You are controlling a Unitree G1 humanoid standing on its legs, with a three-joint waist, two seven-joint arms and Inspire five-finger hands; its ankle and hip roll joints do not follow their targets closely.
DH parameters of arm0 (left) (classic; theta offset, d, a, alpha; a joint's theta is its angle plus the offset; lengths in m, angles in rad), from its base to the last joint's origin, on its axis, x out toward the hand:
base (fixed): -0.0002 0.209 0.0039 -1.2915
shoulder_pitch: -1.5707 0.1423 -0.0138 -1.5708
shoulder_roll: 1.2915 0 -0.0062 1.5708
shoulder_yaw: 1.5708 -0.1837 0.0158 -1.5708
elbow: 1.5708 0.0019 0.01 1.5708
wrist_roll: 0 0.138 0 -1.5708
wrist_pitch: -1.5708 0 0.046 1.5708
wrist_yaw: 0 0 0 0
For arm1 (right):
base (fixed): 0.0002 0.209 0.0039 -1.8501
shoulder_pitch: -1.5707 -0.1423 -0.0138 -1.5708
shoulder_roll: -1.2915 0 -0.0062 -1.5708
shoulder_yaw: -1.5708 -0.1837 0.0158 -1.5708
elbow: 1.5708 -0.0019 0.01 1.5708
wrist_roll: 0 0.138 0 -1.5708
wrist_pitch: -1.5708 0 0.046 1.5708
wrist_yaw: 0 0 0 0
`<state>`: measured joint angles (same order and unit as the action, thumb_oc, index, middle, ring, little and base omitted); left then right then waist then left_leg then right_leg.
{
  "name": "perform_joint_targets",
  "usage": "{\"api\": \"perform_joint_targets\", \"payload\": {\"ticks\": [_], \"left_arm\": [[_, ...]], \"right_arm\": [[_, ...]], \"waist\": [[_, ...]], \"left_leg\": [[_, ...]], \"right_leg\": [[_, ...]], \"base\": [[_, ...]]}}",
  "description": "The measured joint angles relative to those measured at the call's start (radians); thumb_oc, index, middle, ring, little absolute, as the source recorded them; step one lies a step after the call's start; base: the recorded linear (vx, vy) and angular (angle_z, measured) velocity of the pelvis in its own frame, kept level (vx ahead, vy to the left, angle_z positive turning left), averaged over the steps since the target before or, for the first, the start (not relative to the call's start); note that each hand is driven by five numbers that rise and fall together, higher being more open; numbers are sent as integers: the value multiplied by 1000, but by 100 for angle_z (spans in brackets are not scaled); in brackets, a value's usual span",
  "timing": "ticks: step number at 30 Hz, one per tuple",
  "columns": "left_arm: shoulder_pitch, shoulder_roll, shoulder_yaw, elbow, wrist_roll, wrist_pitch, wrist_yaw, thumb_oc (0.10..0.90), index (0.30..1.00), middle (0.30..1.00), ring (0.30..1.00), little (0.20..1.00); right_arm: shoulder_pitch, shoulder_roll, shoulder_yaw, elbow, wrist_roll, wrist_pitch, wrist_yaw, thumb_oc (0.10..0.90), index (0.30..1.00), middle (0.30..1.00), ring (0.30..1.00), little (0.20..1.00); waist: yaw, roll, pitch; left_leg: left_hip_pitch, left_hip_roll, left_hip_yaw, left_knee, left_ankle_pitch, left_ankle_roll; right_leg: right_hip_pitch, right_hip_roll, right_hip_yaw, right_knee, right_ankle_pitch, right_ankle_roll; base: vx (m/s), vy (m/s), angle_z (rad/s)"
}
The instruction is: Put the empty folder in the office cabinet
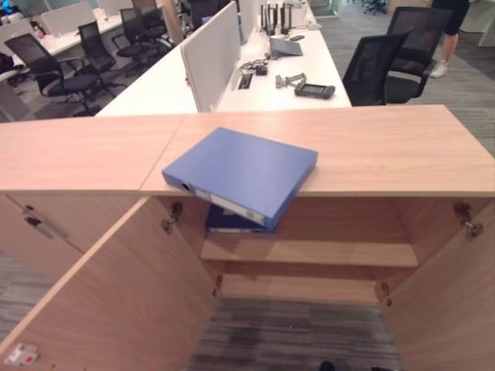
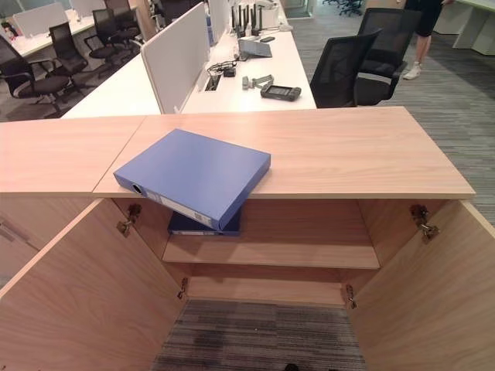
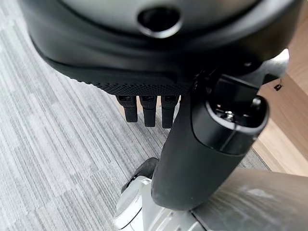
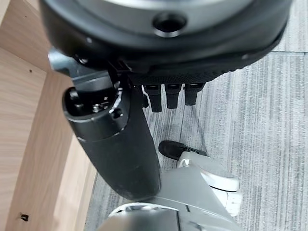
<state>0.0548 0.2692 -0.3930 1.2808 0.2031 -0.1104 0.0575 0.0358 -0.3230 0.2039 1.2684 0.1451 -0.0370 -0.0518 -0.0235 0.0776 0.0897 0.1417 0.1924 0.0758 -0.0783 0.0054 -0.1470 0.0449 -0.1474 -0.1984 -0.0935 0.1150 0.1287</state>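
Both cabinet doors stand open before you. Blue flat folder lies on the wooden surface, its corner overhanging the shelf. Left hand and right hand hang relaxed, holding nothing. Next: reach up and grasp the folder.

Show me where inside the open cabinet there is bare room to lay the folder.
The shelf lies bare from its middle to the right wall. Its left end is crowded: a dark blue binder lies there, under the overhanging blue folder on the cabinet top. Below the shelf, the bottom board looks bare too.
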Motion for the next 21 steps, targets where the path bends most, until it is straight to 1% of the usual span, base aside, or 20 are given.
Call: {"api": "perform_joint_targets", "payload": {"ticks": [2, 3, 6, 7, 8, 9, 10, 11, 12, 13, 14, 15, 16, 17, 18, 19, 20, 21], "left_arm": [[7, -4, -5, -2, 1, -3, -4, 800, 900, 900, 900, 900], [-7, -1, 6, 18, 0, -11, -10, 800, 900, 900, 900, 900], [-13, 3, 14, 32, 0, -7, -26, 800, 900, 900, 900, 900], [-12, 4, 14, 33, -1, -7, -26, 800, 900, 900, 900, 900], [-27, 17, 12, 34, -2, -6, -25, 800, 900, 900, 900, 900], [-39, 28, 5, 36, -2, -6, -26, 800, 900, 900, 900, 900], [-41, 32, 12, 38, -3, -6, -25, 800, 900, 900, 900, 900], [-65, 43, 10, 44, -5, -4, -23, 800, 900, 900, 900, 900], [-69, 47, 14, 45, -4, -4, -24, 800, 900, 900, 900, 900], [-74, 44, 13, 45, -4, 0, -21, 800, 900, 900, 900, 900], [-70, 37, 7, 50, -4, 0, -19, 800, 900, 900, 900, 900], [-72, 30, -11, 50, -5, -2, -23, 800, 900, 900, 900, 900], [-69, 65, -18, 39, -4, -8, -25, 800, 900, 900, 900, 900], [-76, 48, -40, 29, -2, -1, -24, 800, 900, 900, 900, 900], [-72, 50, -45, 23, -3, -3, -27, 800, 900, 900, 900, 900], [-66, 46, -46, 22, -4, -7, -27, 800, 900, 900, 900, 900], [-59, 40, -46, 22, -5, -7, -27, 800, 900, 900, 900, 900], [-50, 28, -47, 25, -3, -5, -30, 800, 900, 900, 900, 900]], "right_arm": [[5, -7, 0, 1, -7, -1, 0, 800, 900, 900, 900, 900], [4, -9, 0, 0, -6, -3, 3, 800, 900, 900, 900, 900], [4, -11, 3, 0, -6, -5, 15, 800, 900, 900, 900, 900], [4, -11, 9, 1, -6, -5, 18, 800, 900, 900, 900, 900], [-1, -3, 9, 0, -6, -9, 25, 800, 900, 900, 900, 900], [-3, 1, 10, 0, -6, -12, 26, 800, 900, 900, 900, 900], [-12, 1, 10, -1, -6, -12, 26, 800, 900, 900, 900, 900], [-14, 4, 14, 0, -6, -12, 27, 800, 900, 900, 900, 900], [-18, 4, 19, 0, -6, -11, 27, 800, 900, 900, 900, 900], [-26, -1, 41, 2, -6, -13, 24, 800, 900, 900, 900, 900], [-33, -9, 47, 7, -6, -14, 23, 800, 900, 900, 900, 900], [-49, -12, 46, 1, -6, -10, 23, 800, 900, 900, 900, 900], [-35, 5, 51, 3, -6, -7, 24, 800, 900, 900, 900, 900], [-28, 0, 57, 11, -6, 9, 23, 800, 900, 900, 900, 900], [-30, -2, 56, 11, -6, 9, 22, 800, 900, 900, 900, 900], [-42, -2, 57, 22, -6, 7, 21, 800, 900, 900, 900, 900], [-51, -5, 57, 31, -6, 8, 21, 800, 900, 900, 900, 900], [-52, -3, 58, 32, -7, 7, 17, 800, 900, 900, 900, 900]], "waist": [[1, 14, 0], [-3, 19, 0], [-2, 23, 3], [0, 17, 6], [-1, -10, 18], [4, -38, 27], [1, -44, 26], [-1, -76, 45], [-2, -84, 51], [0, -91, 55], [8, -69, 52], [12, -28, 51], [1, -95, 51], [7, -81, 57], [15, -85, 57], [37, -87, 59], [41, -82, 59], [49, -75, 62]], "left_leg": [[-2, 16, -6, 2, 3, -4], [-4, 30, -12, 10, 5, -7], [-5, 56, -31, 46, 16, -22], [-10, 59, -31, 67, 18, -26], [-68, 47, -65, 176, 48, -73], [-83, 37, -83, 199, 88, -113], [-98, 29, -105, 216, 131, -125], [-125, 20, -121, 252, 183, -120], [-135, 14, -121, 267, 222, -121], [-167, 12, -91, 304, 277, -104], [-184, 36, -86, 300, 296, -81], [-199, 65, -127, 315, 270, -98], [-198, 31, -135, 307, 247, -108], [-168, 10, -142, 226, 177, -92], [-165, -11, -133, 195, 167, -76], [-162, -65, -110, 121, 148, -52], [-160, -82, -92, 88, 137, -34], [-145, -100, -79, 61, 116, 1]], "right_leg": [[1, 16, -5, 0, -5, -7], [4, 30, -8, 0, -12, -17], [20, 61, -13, -1, -25, -39], [26, 58, -7, -1, -28, -42], [34, 54, -3, -1, -31, -48], [34, 38, 0, -1, -33, -51], [33, 44, 2, -1, -36, -52], [29, 29, 17, -1, -40, -67], [28, 28, 22, -2, -46, -70], [14, 31, 42, -3, -79, -36], [10, 63, 47, 16, -95, -17], [-71, 95, 51, 275, -161, -115], [-71, 63, 70, 307, -241, -130], [-49, 87, 72, 270, -227, -150], [-45, 87, 86, 246, -212, -151], [-41, 91, 98, 174, -154, -153], [-31, 98, 99, 133, -130, -153], [-22, 106, 100, 91, -107, -158]], "base": [[133, -320, 9], [108, -240, 6], [121, -234, 2], [58, -229, 3], [83, -204, -1], [41, -153, 5], [96, -164, -2], [114, -119, -4], [190, -172, -24], [158, -85, -36], [182, -85, -39], [131, -27, -4], [113, -35, 30], [68, 1, 34], [45, -6, 3], [67, 22, -25], [72, 23, -33], [96, 31, -34]]}}
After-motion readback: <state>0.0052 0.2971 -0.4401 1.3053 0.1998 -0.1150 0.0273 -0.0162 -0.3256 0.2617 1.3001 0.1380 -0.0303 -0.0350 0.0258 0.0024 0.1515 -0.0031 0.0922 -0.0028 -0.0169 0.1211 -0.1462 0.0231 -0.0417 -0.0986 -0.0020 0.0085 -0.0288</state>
